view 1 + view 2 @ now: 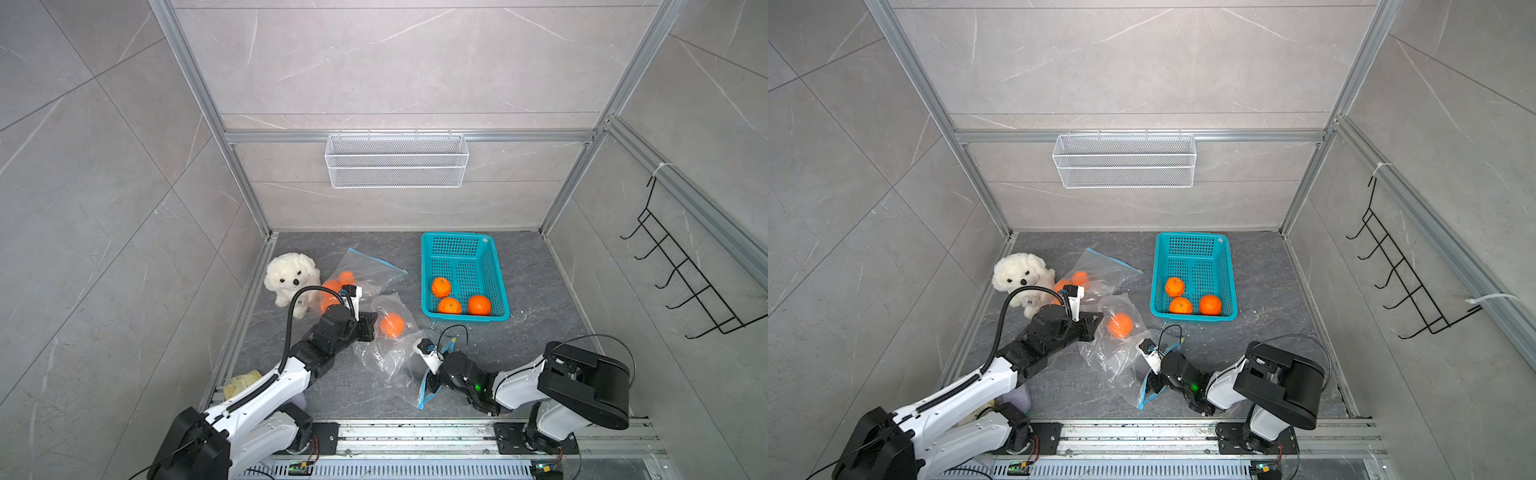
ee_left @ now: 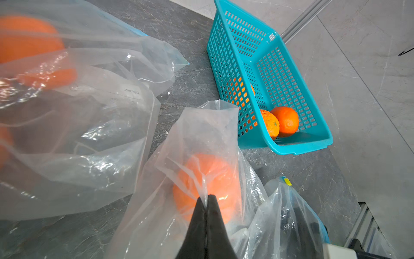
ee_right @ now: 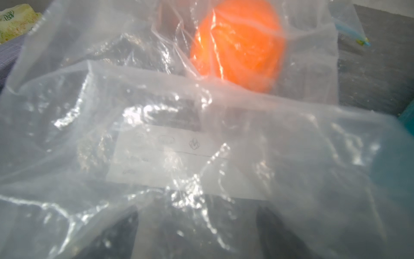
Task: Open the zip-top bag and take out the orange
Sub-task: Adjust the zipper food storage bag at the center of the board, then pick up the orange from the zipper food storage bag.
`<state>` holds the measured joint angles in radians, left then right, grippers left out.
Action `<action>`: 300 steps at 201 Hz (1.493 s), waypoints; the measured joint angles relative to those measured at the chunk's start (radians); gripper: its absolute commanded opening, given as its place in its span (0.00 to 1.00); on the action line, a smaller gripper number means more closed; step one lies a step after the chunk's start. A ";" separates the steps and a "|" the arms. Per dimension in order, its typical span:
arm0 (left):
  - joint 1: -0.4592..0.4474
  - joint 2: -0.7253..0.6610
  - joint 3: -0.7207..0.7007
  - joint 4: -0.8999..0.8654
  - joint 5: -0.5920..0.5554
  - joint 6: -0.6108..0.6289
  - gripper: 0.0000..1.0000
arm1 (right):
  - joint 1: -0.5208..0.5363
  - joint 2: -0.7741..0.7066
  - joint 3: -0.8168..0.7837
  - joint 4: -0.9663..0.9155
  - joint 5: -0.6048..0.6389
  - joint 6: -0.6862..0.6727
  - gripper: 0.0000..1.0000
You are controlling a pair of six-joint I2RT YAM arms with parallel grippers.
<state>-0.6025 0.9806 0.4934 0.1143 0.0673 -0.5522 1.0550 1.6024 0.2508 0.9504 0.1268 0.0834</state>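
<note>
At the front of the table [image 1: 528, 340], your left tool [image 2: 207, 198] pinches the film of the zip-top bag [image 2: 201, 127] just above the orange [image 2: 210, 177] inside. Your right tool [image 1: 429, 381], blurred behind plastic, seems spread wide by the blue zip [image 1: 423, 397]. The bag's already open; next, work the orange toward your right tool and grasp it.

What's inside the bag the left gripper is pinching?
One orange shows through the bag, just past the left gripper, which is shut on a fold of it. Nothing else shows inside, but crumpled film and glare hide its near end.
</note>
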 measured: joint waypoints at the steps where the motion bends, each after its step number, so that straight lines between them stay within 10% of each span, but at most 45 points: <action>1: 0.000 -0.003 0.000 -0.001 -0.001 0.000 0.06 | 0.000 0.000 -0.001 0.002 0.000 0.000 0.86; 94: 0.000 -0.168 -0.124 -0.096 -0.051 -0.047 0.00 | -0.001 -0.058 0.014 -0.099 0.020 -0.052 0.88; 206: 0.000 -0.169 -0.137 -0.126 -0.109 -0.057 0.79 | -0.001 -0.078 0.095 -0.215 0.023 -0.073 0.93; 300: -0.167 0.171 0.022 0.064 -0.093 -0.061 0.75 | -0.001 -0.086 0.147 -0.259 0.040 -0.089 1.00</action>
<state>-0.7692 1.1511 0.5156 0.1783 -0.0257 -0.6132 1.0542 1.5166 0.3977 0.6910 0.1665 -0.0051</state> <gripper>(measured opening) 0.754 0.995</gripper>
